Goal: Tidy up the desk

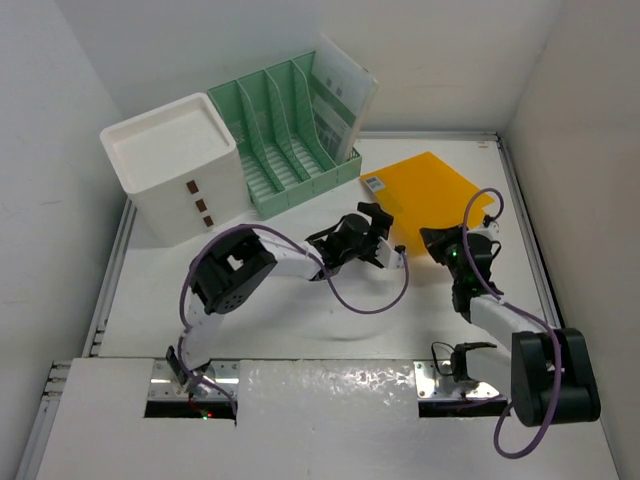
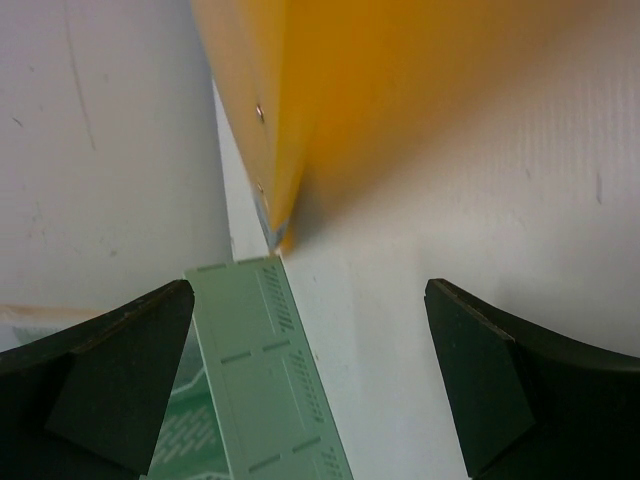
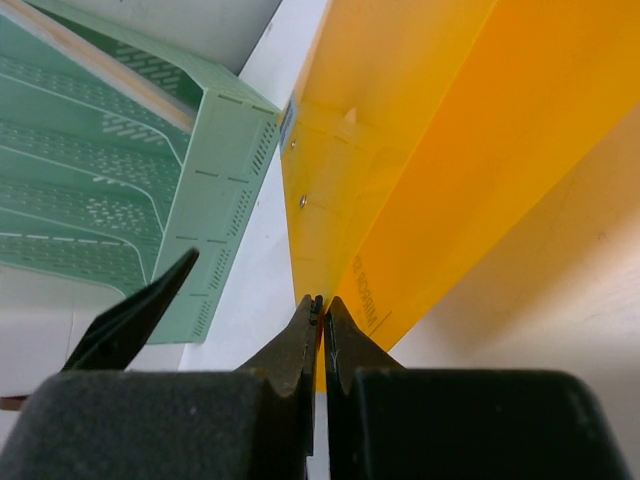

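Observation:
The desk (image 1: 290,335) is a white tabletop with metal rails. An orange folder (image 1: 425,195) lies at its right back; it also shows in the right wrist view (image 3: 440,150) and the left wrist view (image 2: 400,90). My right gripper (image 1: 434,240) (image 3: 322,305) is shut on the folder's near edge and holds that edge raised off the desk. My left gripper (image 1: 385,237) (image 2: 310,330) is open and empty, just left of the folder's near left corner, with the green file organizer's end (image 2: 260,370) beyond its fingers.
A green file organizer (image 1: 285,140) stands at the back with papers (image 1: 340,95) in its right slot. A white drawer box (image 1: 175,165) stands left of it. White walls enclose the desk. A purple cable (image 1: 365,305) hangs below the left arm.

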